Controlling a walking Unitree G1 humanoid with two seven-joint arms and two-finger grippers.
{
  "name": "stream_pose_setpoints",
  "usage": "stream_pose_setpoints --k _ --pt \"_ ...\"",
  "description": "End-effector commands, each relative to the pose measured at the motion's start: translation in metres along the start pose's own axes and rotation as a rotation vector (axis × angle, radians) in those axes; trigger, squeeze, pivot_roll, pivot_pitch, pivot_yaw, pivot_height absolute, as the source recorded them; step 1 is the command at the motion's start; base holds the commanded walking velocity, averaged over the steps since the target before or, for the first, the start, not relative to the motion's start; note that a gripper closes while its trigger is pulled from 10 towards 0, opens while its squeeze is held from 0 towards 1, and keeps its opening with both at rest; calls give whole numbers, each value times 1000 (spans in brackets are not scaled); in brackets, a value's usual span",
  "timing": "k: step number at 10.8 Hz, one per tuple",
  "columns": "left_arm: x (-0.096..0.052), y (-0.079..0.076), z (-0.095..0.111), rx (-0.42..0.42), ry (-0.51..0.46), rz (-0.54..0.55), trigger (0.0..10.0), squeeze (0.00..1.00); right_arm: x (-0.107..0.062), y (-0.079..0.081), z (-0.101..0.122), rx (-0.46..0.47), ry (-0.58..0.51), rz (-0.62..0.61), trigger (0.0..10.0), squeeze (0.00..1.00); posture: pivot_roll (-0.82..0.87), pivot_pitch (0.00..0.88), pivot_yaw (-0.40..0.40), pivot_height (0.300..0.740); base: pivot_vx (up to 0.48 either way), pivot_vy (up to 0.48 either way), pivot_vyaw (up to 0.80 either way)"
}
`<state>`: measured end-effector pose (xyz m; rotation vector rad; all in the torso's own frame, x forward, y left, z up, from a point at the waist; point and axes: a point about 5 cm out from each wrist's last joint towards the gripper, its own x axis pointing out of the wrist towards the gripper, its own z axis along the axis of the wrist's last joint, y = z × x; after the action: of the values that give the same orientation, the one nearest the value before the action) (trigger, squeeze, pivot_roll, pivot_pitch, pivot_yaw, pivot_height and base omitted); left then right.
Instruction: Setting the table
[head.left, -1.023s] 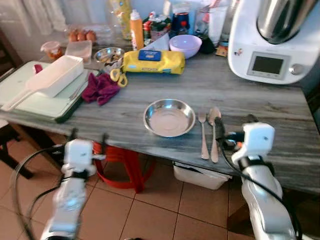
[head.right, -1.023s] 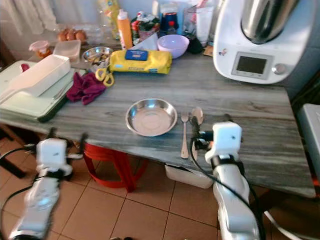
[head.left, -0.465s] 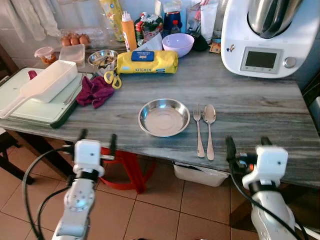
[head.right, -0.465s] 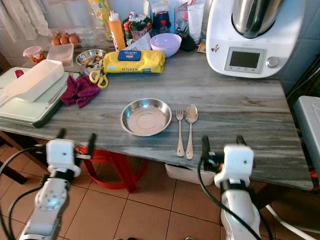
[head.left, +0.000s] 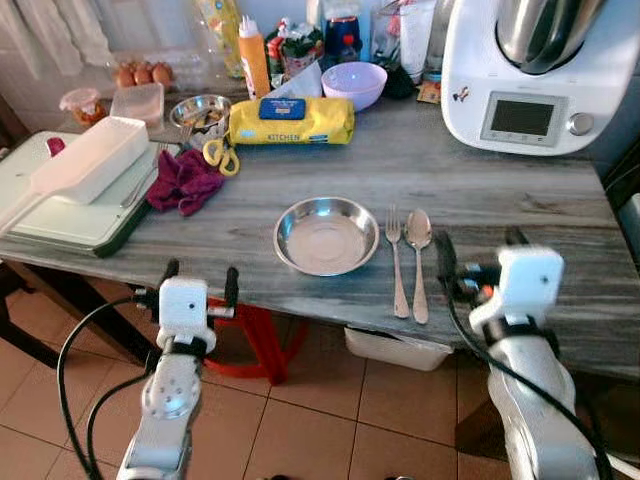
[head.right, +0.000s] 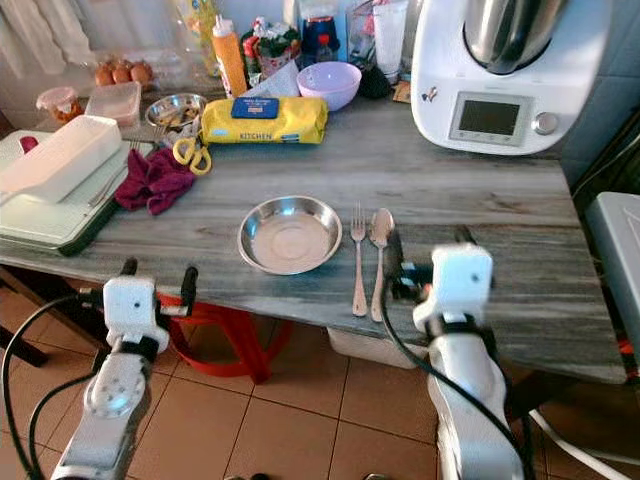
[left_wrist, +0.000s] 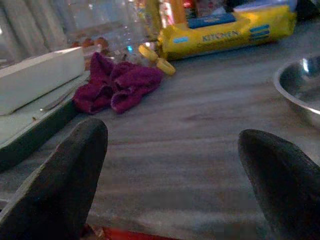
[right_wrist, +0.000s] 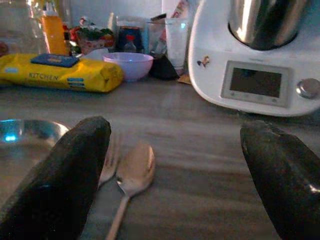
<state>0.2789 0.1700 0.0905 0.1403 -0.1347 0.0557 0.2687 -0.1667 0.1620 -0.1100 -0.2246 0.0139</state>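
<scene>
1. Eye views: the bowl (head.left: 326, 235) sits near the table (head.left: 520, 215) front edge, with the fork (head.left: 396, 260) and spoon (head.left: 418, 258) laid parallel just to its right, as a place setting would be. The right gripper (head.left: 478, 268) hovers just beside the spoon, jaws apart and empty. The left gripper (head.left: 198, 285) hangs by the table edge, jaws apart, likely idle.
2. Left wrist view: wide-spread fingers (left_wrist: 57, 182) frame bare table, a cloth (left_wrist: 116, 87) and the bowl's rim.
3. Right wrist view: the fingers (right_wrist: 60, 175) stand apart, aimed at the cutlery, perhaps for straightening.
</scene>
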Motion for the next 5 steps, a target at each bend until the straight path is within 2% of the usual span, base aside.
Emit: stream_pose_setpoints --k 1,3,5 --pt "0 3 1 2 2 22 10000 0 2 3 -1 -5 11 22 10000 0 -141 122 54 740 0 0 0" --pt "0 5 1 13 1 36 10000 0 6 4 -1 -20 10 30 10000 0 -134 116 44 740 0 0 0" --pt "4 4 3 19 -1 40 10000 0 9 4 -4 -36 14 31 10000 0 -124 109 39 740 0 0 684"
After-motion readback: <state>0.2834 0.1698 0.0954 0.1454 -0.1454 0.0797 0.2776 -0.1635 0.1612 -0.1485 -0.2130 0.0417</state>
